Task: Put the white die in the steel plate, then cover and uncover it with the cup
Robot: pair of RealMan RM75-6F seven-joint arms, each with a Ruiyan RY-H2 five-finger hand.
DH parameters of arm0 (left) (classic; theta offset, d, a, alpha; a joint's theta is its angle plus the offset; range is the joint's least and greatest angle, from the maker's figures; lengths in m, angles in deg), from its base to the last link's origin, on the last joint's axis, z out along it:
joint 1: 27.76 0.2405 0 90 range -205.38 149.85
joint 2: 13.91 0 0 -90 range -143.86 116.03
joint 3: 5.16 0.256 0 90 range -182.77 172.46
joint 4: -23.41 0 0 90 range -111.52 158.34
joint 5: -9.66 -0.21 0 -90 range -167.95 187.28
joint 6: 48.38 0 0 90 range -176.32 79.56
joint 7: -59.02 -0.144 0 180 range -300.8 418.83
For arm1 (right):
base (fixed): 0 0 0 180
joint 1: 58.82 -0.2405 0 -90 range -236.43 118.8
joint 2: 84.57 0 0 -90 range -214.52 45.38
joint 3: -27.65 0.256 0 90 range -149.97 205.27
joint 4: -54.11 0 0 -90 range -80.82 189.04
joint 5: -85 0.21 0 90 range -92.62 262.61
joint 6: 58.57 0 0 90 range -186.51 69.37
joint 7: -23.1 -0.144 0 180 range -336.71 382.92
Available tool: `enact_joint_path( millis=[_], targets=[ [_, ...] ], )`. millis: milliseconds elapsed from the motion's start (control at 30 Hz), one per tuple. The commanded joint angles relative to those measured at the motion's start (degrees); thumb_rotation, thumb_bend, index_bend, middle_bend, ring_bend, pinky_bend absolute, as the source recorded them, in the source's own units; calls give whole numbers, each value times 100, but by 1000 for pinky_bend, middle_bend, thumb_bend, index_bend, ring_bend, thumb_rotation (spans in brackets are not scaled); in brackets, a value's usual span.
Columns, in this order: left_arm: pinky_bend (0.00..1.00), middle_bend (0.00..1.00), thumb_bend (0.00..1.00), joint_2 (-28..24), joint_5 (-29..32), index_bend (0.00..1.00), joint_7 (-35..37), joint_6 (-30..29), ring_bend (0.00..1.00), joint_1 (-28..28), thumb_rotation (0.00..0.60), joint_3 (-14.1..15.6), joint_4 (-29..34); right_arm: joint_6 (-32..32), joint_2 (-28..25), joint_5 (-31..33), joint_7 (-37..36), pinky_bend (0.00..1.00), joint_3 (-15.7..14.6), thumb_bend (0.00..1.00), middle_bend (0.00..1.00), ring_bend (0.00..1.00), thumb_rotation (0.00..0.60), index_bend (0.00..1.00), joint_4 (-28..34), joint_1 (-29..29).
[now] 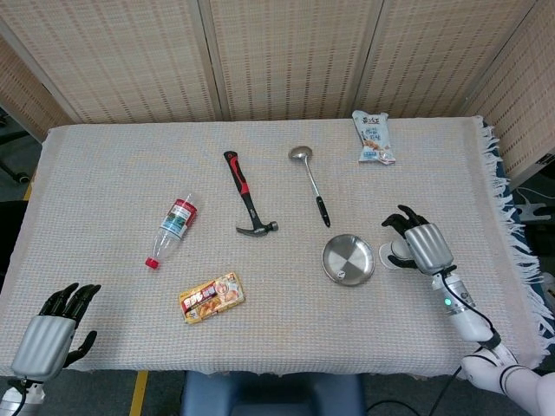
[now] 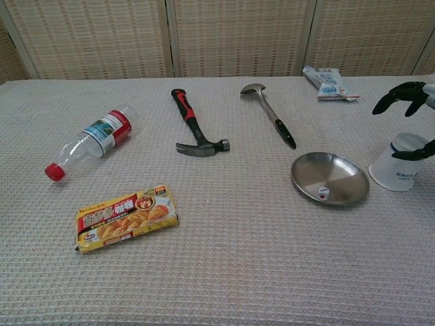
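The white die [image 2: 324, 193] lies in the steel plate [image 2: 340, 171]. Beside it the cup [image 2: 396, 165] stands upside down; the right hand [image 1: 422, 246] hovers above, fingers spread. The left hand [image 1: 54, 334] rests with fingers apart.

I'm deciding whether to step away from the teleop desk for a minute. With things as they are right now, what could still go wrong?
The right robot hand has its fingers spread above the upside-down cup; a careless pull-back might clip and topple it near the table's fringed edge. The cup also stands close to the steel plate, so a knock could roll it against the plate and jolt the white die inside.
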Motion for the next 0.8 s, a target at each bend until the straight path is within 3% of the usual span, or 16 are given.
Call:
enact_joint_path(
  millis=[33, 267, 533, 633, 800],
  targets=[
    [184, 131, 347, -1, 0, 104, -6, 1, 87, 1, 600, 3, 3, 313, -589, 91, 824, 210, -49, 44, 210, 31, 600, 209, 844, -5],
    [184, 131, 347, 3, -14, 105, -24, 6, 87, 3, 600, 17, 12, 1050, -1021, 455, 1915, 202, -109, 64, 200, 26, 600, 148, 1666, -88],
    [184, 131, 347, -4, 13, 105, -2, 15, 87, 4, 600, 13, 15, 1356, -718, 504, 1732, 211, -149, 295, 200, 26, 600, 199, 1196, -164],
    [184, 131, 348, -2, 11, 105, -5, 23, 87, -1, 600, 16, 14, 1239, -529, 396, 1460, 293, -153, 374, 225, 70, 600, 275, 869, -162],
    [184, 131, 347, -1, 10, 105, -10, 27, 90, 1, 600, 21, 15, 956, -266, 181, 1060, 485, -190, 442, 380, 246, 600, 428, 369, -133]
  ],
)
